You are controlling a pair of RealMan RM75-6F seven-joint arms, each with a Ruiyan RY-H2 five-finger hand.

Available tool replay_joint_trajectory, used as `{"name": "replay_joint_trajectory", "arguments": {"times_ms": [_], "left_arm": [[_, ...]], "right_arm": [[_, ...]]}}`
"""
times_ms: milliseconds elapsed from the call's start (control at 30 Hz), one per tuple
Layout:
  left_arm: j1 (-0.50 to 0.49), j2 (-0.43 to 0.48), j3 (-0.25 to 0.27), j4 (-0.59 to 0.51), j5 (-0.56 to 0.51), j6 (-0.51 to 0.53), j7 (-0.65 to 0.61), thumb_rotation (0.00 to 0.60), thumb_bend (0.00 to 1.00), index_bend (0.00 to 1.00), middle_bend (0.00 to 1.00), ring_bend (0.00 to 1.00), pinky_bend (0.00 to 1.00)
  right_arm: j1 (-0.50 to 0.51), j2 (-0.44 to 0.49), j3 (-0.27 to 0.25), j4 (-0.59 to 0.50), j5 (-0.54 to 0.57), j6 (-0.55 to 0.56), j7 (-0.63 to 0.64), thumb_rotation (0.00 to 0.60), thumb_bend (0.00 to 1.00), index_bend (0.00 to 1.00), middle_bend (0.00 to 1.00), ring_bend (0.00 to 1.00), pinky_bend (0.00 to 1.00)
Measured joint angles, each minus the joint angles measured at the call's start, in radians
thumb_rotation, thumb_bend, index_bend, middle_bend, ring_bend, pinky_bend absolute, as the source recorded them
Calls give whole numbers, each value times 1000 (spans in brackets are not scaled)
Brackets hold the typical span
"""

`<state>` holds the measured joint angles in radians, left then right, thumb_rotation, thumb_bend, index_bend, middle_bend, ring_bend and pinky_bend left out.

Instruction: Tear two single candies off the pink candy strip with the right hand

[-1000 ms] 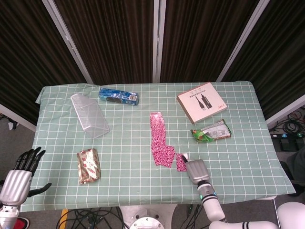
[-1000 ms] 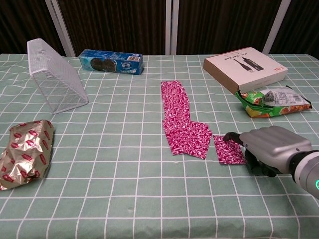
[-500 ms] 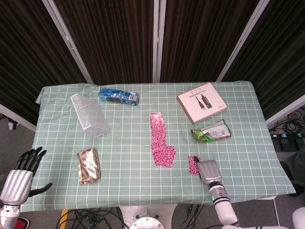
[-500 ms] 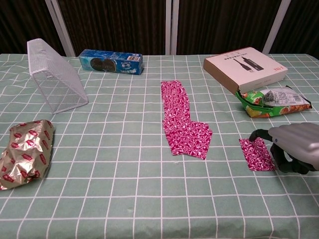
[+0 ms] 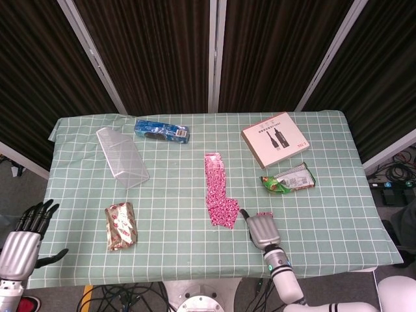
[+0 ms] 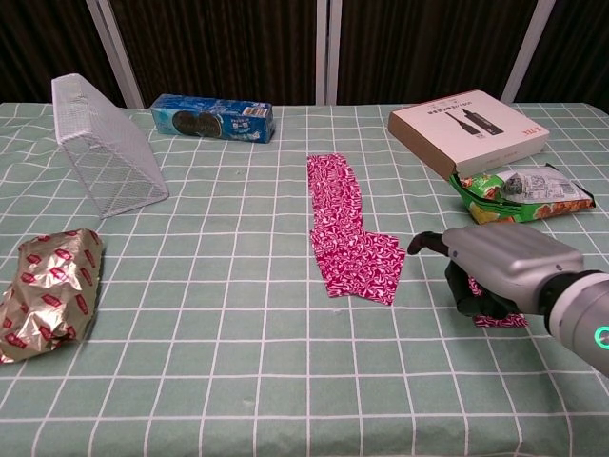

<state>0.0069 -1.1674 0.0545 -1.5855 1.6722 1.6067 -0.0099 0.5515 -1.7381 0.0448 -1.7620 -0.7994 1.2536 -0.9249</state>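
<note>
My right hand has let go of the torn candy and come back toward the pink candy strip — the little piece now lies on the green cloth, mostly under my palm. My fingers look apart and hold nothing I can see. So I think one candy is off and one more is left to tear. My left hand hangs open off the table. The white box has print too small to read.
</note>
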Motion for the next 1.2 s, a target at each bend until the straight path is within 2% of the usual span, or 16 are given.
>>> {"name": "replay_joint_trajectory", "arguments": {"times_ms": [167,267,800,1200], "left_arm": [[1,2,-2,15,-16,-7,-19,582,14,50,8,0,87],[2,2,-3,21,-17,-3,-26,582,14,50,8,0,87],[4,1,-2,18,0,7,-21,580,14,50,8,0,87],[7,1,-4,27,-6,12,-36,581,13,50,8,0,87]], "right_arm": [[42,-71,38,67,72,-27,-36,600,1000,148,907,851,761],[54,-88,43,77,79,-27,-45,600,1000,148,907,851,761],[53,-92,7,40,23,21,-44,600,1000,148,907,851,761],[66,-115,3,62,68,6,-79,600,1000,147,907,851,761]]}}
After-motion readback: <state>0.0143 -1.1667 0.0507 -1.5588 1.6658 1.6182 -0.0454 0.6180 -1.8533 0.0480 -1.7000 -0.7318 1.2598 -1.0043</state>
